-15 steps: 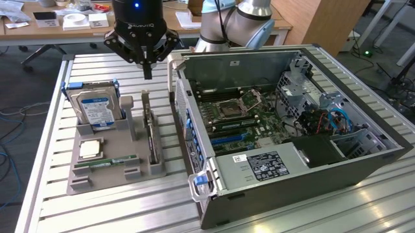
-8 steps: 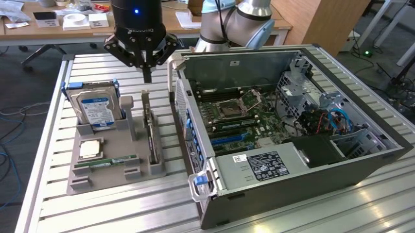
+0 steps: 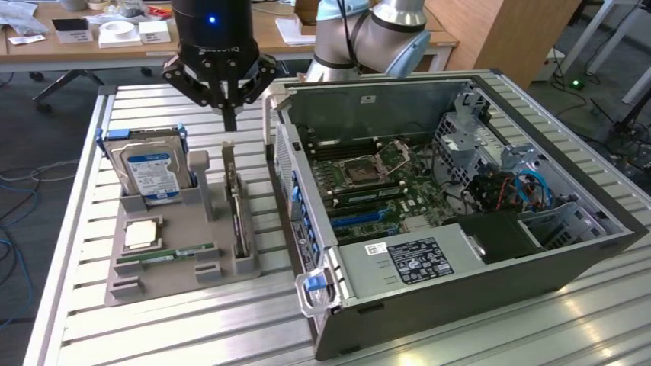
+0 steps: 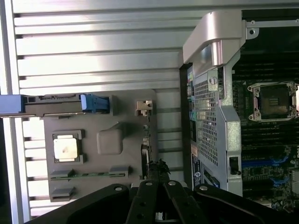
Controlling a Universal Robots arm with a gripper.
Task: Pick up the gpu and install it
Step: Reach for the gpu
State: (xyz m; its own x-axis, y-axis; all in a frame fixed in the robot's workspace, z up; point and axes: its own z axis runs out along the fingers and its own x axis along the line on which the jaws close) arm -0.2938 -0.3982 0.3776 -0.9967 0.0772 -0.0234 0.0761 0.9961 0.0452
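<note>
Grey holder tray (image 3: 163, 286) sits on the slatted metal bench (image 3: 152, 335), just beside the open computer case (image 3: 569, 244). Tray contents: a hard drive (image 3: 151, 169) with a blue-white label standing upright in its blue-edged cradle; a processor chip (image 3: 142, 232) lying flat in a square pocket; a narrow green memory stick (image 3: 168, 255) in a low slot near the tray's front; the gpu (image 3: 237, 213) standing on its long edge in the slot along the tray's side nearest the case. In the wrist view the gpu (image 4: 147, 140) shows edge-on as a thin dark line, its metal bracket end the part farthest from the gripper (image 4: 156, 170). Gripper (image 3: 230, 122) hangs over the tray with its fingers pressed together into a single narrow point, nothing between them. The tip is over one end of the gpu, and contact cannot be made out. Case contents: motherboard (image 3: 376, 183) on the floor of the case with an uncovered processor socket (image 3: 364, 169), blue expansion slots (image 3: 356, 219), a labelled power supply box (image 3: 407, 263) at the near end, and blue cables (image 3: 531, 191) by the drive bays.
</note>
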